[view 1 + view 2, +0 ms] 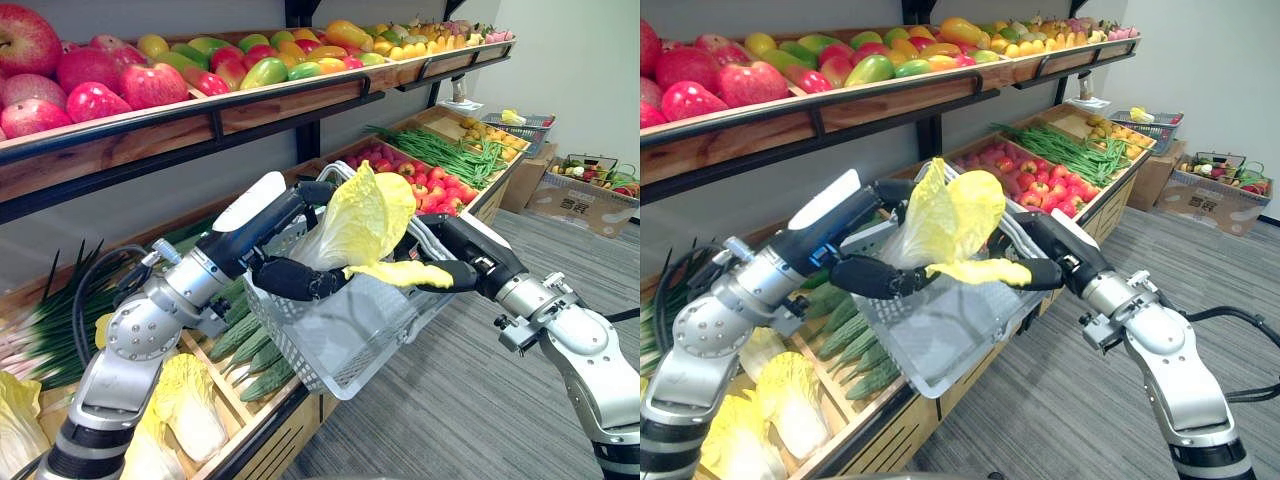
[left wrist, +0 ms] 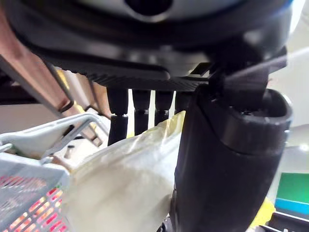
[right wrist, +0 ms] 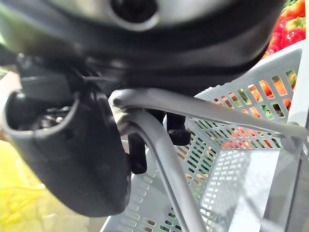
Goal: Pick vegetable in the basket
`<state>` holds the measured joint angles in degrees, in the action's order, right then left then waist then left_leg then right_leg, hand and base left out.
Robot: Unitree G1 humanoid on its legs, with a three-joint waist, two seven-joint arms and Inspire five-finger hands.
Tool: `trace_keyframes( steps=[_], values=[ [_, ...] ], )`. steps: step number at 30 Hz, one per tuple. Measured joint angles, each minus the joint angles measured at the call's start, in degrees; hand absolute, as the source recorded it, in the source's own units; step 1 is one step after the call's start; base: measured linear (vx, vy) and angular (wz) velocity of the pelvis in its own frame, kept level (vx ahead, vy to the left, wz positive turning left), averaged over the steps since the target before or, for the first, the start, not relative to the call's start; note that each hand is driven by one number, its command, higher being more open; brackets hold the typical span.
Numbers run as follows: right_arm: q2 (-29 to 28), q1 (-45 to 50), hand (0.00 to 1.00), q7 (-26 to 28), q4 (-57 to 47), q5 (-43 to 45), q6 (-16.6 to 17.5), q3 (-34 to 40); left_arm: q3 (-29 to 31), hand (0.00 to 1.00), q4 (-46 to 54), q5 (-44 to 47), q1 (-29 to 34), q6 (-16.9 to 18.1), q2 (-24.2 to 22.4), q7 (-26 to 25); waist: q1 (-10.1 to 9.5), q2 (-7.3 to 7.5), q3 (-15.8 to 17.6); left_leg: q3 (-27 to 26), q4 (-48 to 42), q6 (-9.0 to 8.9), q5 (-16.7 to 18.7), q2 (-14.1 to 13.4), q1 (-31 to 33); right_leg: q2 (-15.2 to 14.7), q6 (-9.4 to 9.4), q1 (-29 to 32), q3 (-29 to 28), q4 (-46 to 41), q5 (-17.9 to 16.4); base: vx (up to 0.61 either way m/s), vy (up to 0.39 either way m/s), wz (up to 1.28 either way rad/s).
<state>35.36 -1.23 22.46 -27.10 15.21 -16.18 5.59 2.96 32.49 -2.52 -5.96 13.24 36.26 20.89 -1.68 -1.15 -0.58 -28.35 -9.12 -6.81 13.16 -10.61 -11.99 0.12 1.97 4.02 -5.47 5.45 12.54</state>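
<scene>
The left hand (image 1: pixel 290 278) is closed around a cabbage (image 1: pixel 360 225) in the centre of the frame, with the fingers behind the cabbage and the thumb in front of it. The whole cabbage is above the basket (image 1: pixel 340 345), and its yellow leaves stand above the rim. The right hand (image 1: pixel 465 252), at centre right, has its fingers curled around the basket handle (image 3: pixel 159 104). Cucumbers (image 1: pixel 250 345) lie at lower left of the basket.
</scene>
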Motion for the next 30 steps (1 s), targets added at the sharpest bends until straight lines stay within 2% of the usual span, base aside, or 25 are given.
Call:
trace_keyframes(
  steps=[2, 6, 14, 20, 27, 28, 30],
  values=[
    [-0.3, 0.3, 0.0, -0.3, 0.0, 0.0, 0.0, 0.1, 0.4, 0.0, 0.6, -1.2, 1.0, 2.3, -0.6, -0.6, -0.11, 0.11, 0.1, 0.5, 0.0, 0.0, 0.0, -0.1, 0.0, 0.0, 0.03, -0.2, 0.5, 0.0, -0.2, -0.01, 0.021, 0.09],
    [-1.8, 0.4, 0.0, -0.3, 0.0, -0.1, 0.0, 0.4, 0.7, 0.0, 1.1, -4.5, 3.0, 3.0, -1.4, -0.6, -0.25, 0.41, 0.3, 0.5, 0.2, 0.0, 0.0, -0.1, 0.0, 0.0, 0.03, -0.2, 0.6, 0.0, -0.3, 0.0, 0.006, 0.01],
    [-1.5, 0.4, 0.0, -0.1, 0.2, 0.2, 0.2, 2.4, -1.0, 0.0, -3.0, -14.8, 5.3, 2.1, -2.0, -0.5, -0.06, 1.01, 0.6, 0.3, 0.8, -0.01, 0.0, -0.1, -0.3, 0.2, -0.07, -0.1, 0.6, 0.0, -0.6, 0.0, 0.0, 0.0],
    [-0.1, 0.4, 0.0, 1.9, 0.1, 0.7, 0.3, 1.6, -4.8, 0.0, -6.3, -16.2, 5.3, 0.3, -1.9, -0.5, 0.04, 1.01, 0.6, -0.7, 1.2, 0.0, 0.0, -0.1, -1.0, 0.6, 0.16, -0.1, -0.4, 0.0, -0.3, 0.0, 0.016, -0.1],
    [1.8, 0.4, 0.0, 4.5, -0.1, 0.9, 0.7, -0.1, -7.5, 0.0, -13.9, -16.8, 4.9, -1.4, -1.9, -0.8, 1.11, 0.91, 0.6, -1.3, 1.3, 0.0, 0.0, -0.1, -1.6, 1.2, 0.3, 0.1, -1.9, -0.2, 0.1, -0.01, 0.013, -0.11],
    [2.2, 0.4, 0.0, 4.7, -0.3, 1.9, 0.8, -0.1, -8.0, 1.0, -15.8, -17.5, 4.9, -2.0, -1.9, -0.9, 1.19, 0.9, 0.6, -1.6, 1.3, 0.0, 0.0, -0.1, -1.7, 1.3, 0.26, 0.2, -2.3, -0.2, 0.2, -0.03, 0.016, -0.18],
    [3.1, 0.4, 0.0, 5.3, -0.8, 2.9, 0.8, -0.6, -8.6, 1.0, -17.5, -18.1, 4.9, -3.2, -1.9, -1.0, 1.25, 0.89, 0.6, -2.3, 1.3, 0.0, 0.0, -0.1, -1.8, 1.5, 0.22, 0.5, -3.0, -0.2, 0.5, -0.03, 0.011, -0.18]
  ],
)
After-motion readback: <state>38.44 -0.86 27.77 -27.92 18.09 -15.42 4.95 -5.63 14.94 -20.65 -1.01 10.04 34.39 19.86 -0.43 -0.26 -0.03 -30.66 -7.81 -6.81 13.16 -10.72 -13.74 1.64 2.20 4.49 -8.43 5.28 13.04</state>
